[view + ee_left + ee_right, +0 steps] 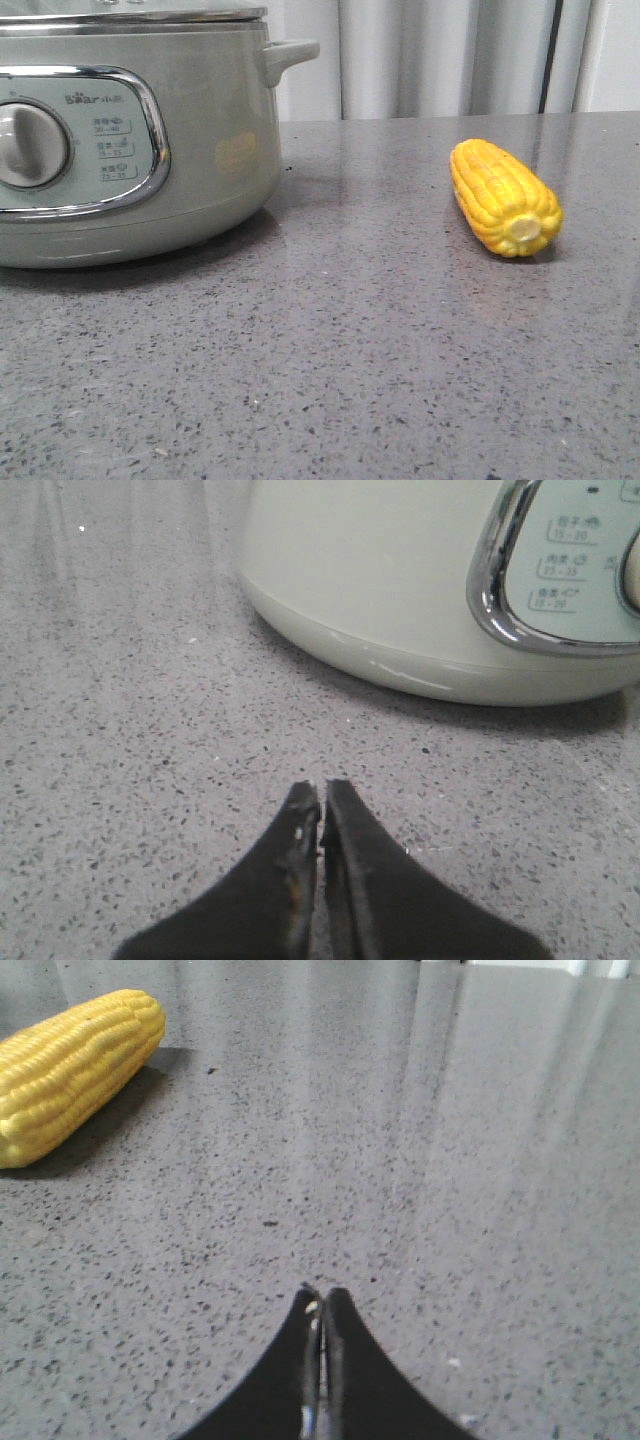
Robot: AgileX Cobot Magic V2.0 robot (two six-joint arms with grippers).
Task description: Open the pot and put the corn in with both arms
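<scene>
The pale grey-green pot (200, 130) stands at the left of the front view with its lid on, showing its chrome-framed panel, dial and "Bear" logo. The yellow corn (503, 196) lies on the grey countertop to the right, its cut end toward the camera. Neither gripper shows in the front view. My left gripper (322, 785) is shut and empty, low over the counter, a short way in front of the pot (400, 580). My right gripper (321, 1293) is shut and empty, low over the counter, with the corn (70, 1070) ahead and off to one side.
The speckled grey countertop (350, 350) runs across the front view. Pale curtains (450, 55) hang behind the table. The pot's stubby side handle (292, 55) sticks out toward the corn's side.
</scene>
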